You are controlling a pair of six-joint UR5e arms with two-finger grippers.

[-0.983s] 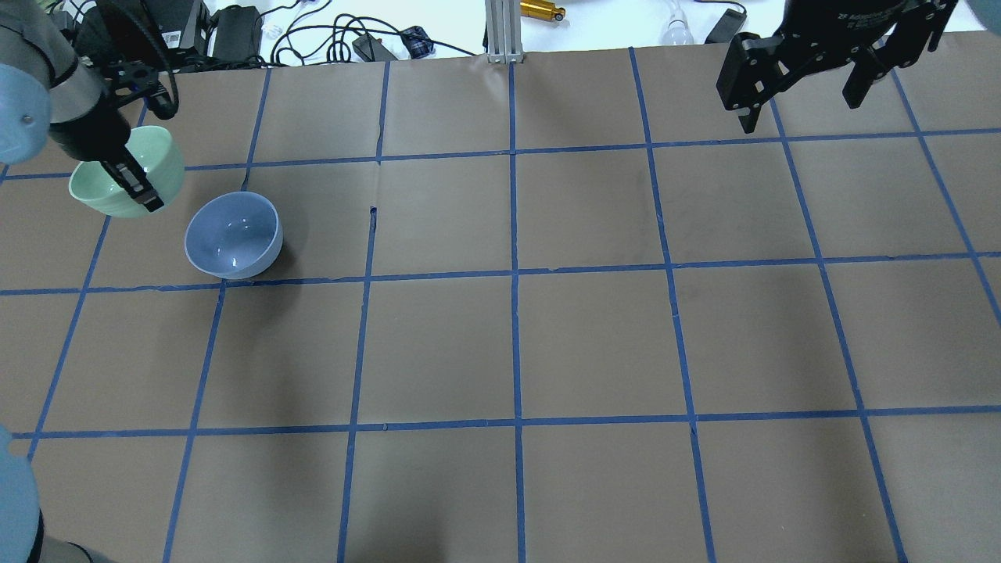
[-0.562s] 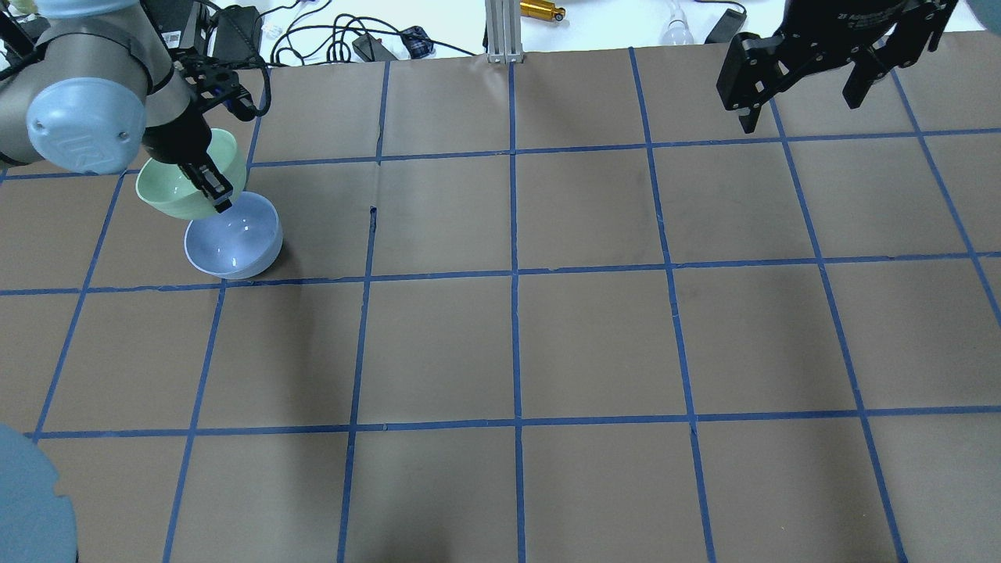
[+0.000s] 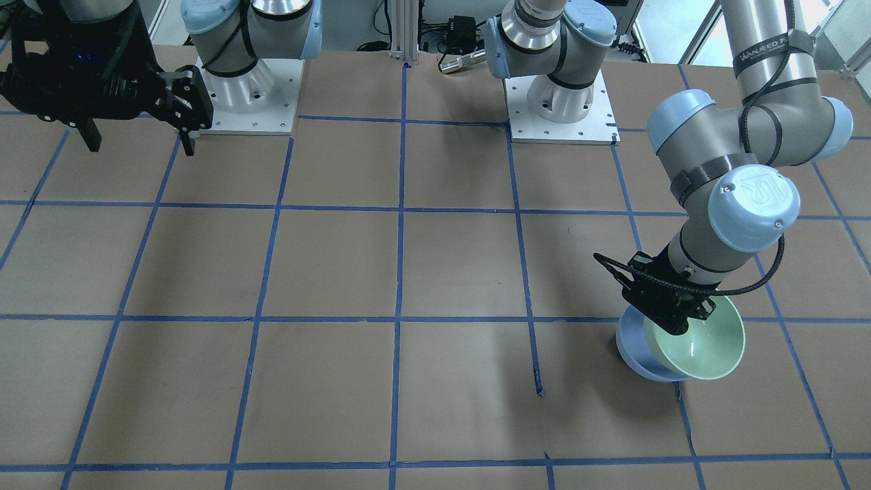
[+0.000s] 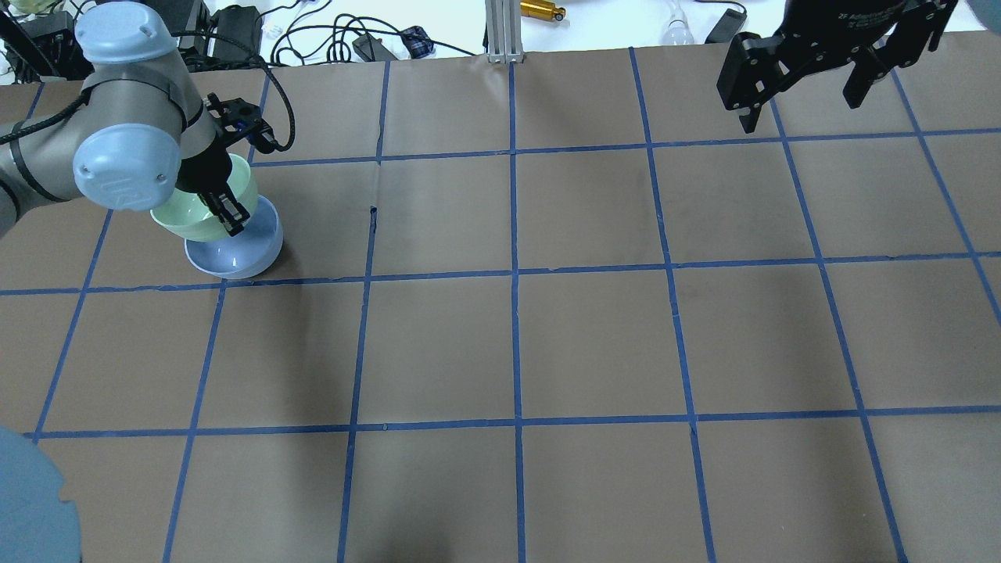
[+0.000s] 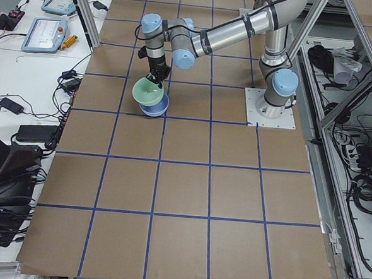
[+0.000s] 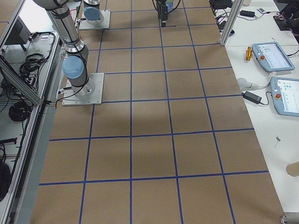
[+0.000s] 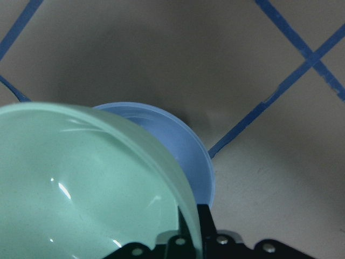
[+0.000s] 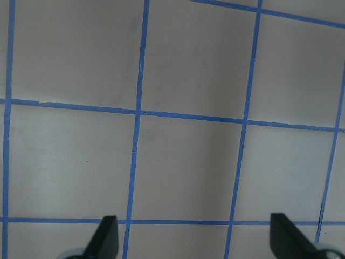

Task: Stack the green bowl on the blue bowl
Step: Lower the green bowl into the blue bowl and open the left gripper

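Note:
The green bowl (image 4: 195,217) is gripped by its rim in my left gripper (image 4: 225,209), lifted and tilted, overlapping the far-left part of the blue bowl (image 4: 242,252). The blue bowl sits on the brown table. In the front-facing view the green bowl (image 3: 704,347) covers most of the blue bowl (image 3: 629,347), with the left gripper (image 3: 670,314) shut on its rim. In the left wrist view the green bowl (image 7: 81,183) fills the left and the blue bowl (image 7: 186,151) shows just beyond it. My right gripper (image 4: 798,90) is open and empty, high at the far right; its fingertips (image 8: 108,234) show wide apart.
The table (image 4: 594,336) is covered in brown paper with a grid of blue tape. Cables and power bricks (image 4: 344,35) lie beyond the far edge. An aluminium post (image 4: 500,31) stands at the far middle. The arm bases (image 3: 245,95) stand at the robot's side.
My left gripper has carried the green bowl rightward from beside the blue bowl until it overlaps the blue bowl. The right arm has not moved.

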